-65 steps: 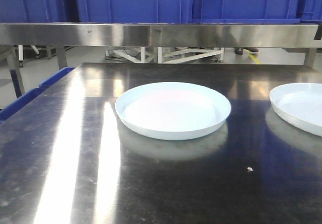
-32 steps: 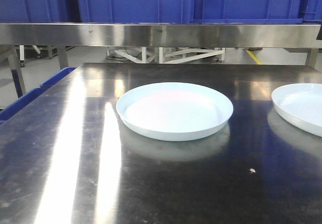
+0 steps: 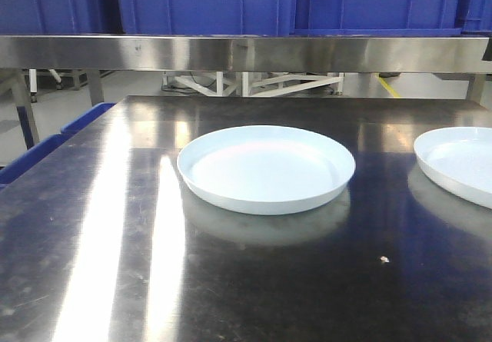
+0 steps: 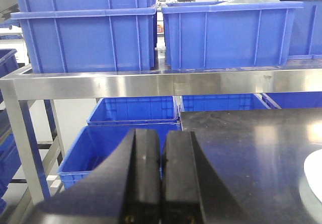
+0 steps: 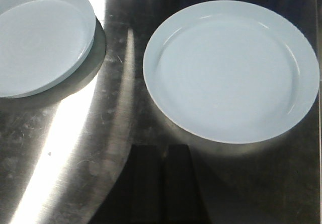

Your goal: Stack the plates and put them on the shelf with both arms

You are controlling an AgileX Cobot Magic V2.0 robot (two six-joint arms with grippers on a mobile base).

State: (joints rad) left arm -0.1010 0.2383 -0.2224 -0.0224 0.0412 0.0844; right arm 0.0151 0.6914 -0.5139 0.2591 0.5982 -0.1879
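Observation:
Two pale bluish-white plates lie apart on the dark steel tabletop [image 3: 100, 250]: one plate [image 3: 266, 167] at the centre, another plate [image 3: 460, 163] cut off by the right edge. The right wrist view looks down on both, one plate [image 5: 231, 70] just ahead of my right gripper [image 5: 161, 151] and the other plate [image 5: 40, 38] at top left. That gripper is shut and holds nothing. My left gripper [image 4: 161, 133] is shut and empty, hovering over the table's left edge and facing the steel shelf [image 4: 151, 83]. Neither arm shows in the front view.
Blue crates [image 3: 200, 4] sit on the shelf rail [image 3: 246, 53] behind the table. More blue crates [image 4: 121, 148] stand on the floor off the table's left side. A shelf leg [image 4: 22, 143] stands at left.
The front view has barely changed, and the plates appear in almost the same place as a second ago. Nothing on the table has moved.

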